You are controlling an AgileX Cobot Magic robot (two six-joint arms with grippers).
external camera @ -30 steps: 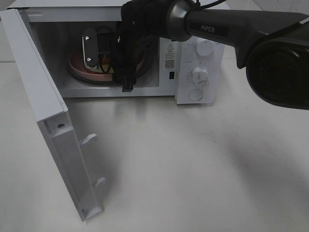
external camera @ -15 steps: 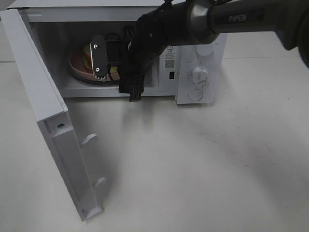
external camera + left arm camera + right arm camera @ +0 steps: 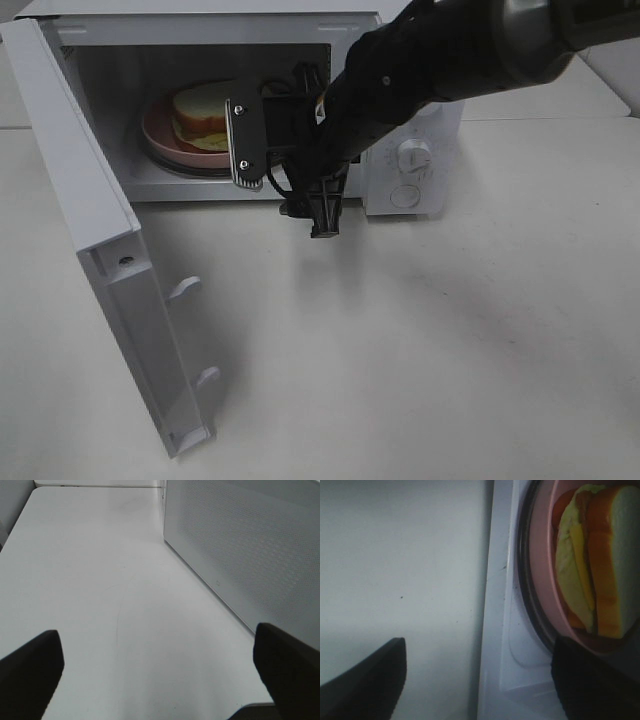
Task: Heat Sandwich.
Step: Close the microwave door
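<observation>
The sandwich (image 3: 203, 116), white bread with tan crust and yellow filling, lies on a round pink plate (image 3: 158, 135) inside the open microwave (image 3: 200, 30). My right gripper (image 3: 283, 180) hangs just outside the cavity's front edge, to the right of the plate, open and empty. The right wrist view shows the sandwich (image 3: 600, 560) on the plate (image 3: 542, 575) beyond the open gripper (image 3: 477, 680), apart from it. In the left wrist view my left gripper (image 3: 160, 680) is open over bare table, with nothing between its dark fingertips (image 3: 27, 675). It is out of the high view.
The microwave door (image 3: 95, 220) stands swung open at the left, reaching toward the table's front. Its perforated side (image 3: 250, 545) is close to my left gripper. The control panel with knobs (image 3: 412, 155) is partly behind my right arm. White table (image 3: 420, 340) lies in front.
My right gripper has drawn back out of the microwave cavity, toward the front and right. The plate with the sandwich stays inside and is now uncovered.
</observation>
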